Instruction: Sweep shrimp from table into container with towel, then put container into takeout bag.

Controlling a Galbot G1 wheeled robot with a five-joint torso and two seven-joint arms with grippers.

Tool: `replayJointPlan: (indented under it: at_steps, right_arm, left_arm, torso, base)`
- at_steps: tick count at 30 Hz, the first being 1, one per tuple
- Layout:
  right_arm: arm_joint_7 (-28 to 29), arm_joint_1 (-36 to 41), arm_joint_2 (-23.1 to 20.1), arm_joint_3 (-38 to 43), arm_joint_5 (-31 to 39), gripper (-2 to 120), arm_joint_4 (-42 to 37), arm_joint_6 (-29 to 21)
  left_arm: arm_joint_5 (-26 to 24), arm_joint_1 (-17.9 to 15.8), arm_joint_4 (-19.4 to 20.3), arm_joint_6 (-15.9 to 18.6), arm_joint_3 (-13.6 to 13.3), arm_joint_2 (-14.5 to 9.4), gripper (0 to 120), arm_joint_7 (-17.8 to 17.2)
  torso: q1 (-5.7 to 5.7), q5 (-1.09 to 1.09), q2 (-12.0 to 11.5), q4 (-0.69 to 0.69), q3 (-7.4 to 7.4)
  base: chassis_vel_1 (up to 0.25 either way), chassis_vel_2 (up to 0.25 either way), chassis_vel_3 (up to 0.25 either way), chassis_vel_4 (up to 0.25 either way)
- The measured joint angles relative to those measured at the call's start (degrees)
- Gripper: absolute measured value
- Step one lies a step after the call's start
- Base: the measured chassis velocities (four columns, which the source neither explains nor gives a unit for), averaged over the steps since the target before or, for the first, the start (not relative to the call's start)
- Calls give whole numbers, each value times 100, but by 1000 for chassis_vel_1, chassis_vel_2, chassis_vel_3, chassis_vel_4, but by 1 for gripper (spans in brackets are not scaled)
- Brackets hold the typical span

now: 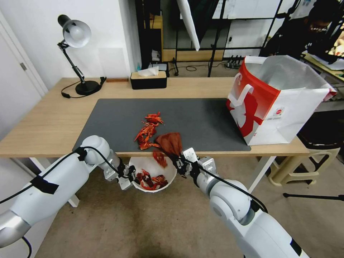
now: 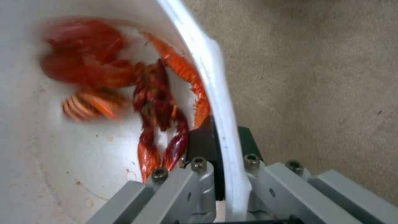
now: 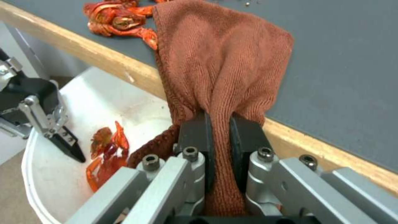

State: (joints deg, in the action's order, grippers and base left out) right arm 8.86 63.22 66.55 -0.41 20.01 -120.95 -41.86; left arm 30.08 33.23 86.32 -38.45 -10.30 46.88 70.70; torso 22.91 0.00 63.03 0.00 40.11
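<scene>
Several red-orange shrimp [image 1: 148, 130] lie in a pile on the dark mat near the table's [image 1: 43, 125] front edge. My right gripper [image 1: 181, 163] is shut on the rust-brown towel [image 1: 171, 142], which drapes over that edge just right of the pile. One shrimp [image 1: 160, 158] is at the edge, over the bowl. My left gripper [image 1: 129, 176] pinches the rim of the white container [image 1: 168, 172] and holds it below the table edge; more shrimp [image 2: 153, 102] lie inside it. The red and white takeout bag [image 1: 276, 104] stands open at the table's right end.
A black tissue box [image 1: 148, 79] and a desk lamp [image 1: 77, 36] stand along the table's far side. A beige stool [image 1: 308, 161] sits on the floor at the right, under the bag's end. A white table leg [image 1: 261, 172] slants down behind my right arm.
</scene>
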Motion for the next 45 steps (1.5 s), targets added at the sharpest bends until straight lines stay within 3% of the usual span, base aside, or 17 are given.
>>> replayJointPlan:
  at_steps: [21, 28, 36, 45]
  right_arm:
    - [-49, 173, -97, 257, 158, 6, -513, 0]
    - [126, -122, -73, 528, 772, 6, -427, 210]
    - [302, -1071, 164, 639, 1392, 6, 580, 992]
    - [9, -2373, 217, 320, 1009, 6, 1955, 1143]
  left_arm:
    - [5, 101, 45, 7, 39, -61, 0, 14]
    - [3, 147, 68, -8, 98, -135, 0, 11]
    - [1, 276, 178, -22, 212, -250, 0, 17]
    - [37, 322, 283, -59, 275, -349, 0, 68]
  torso:
    - [0, 0, 0, -1, -1]
    - [0, 0, 0, 0, 0]
    - [0, -1, 0, 0, 0]
    - [1, -1, -1, 1, 1]
  base:
    - [0, 0, 0, 0]
    - [0, 0, 0, 0]
    - [0, 0, 0, 0]
    - [0, 0, 0, 0]
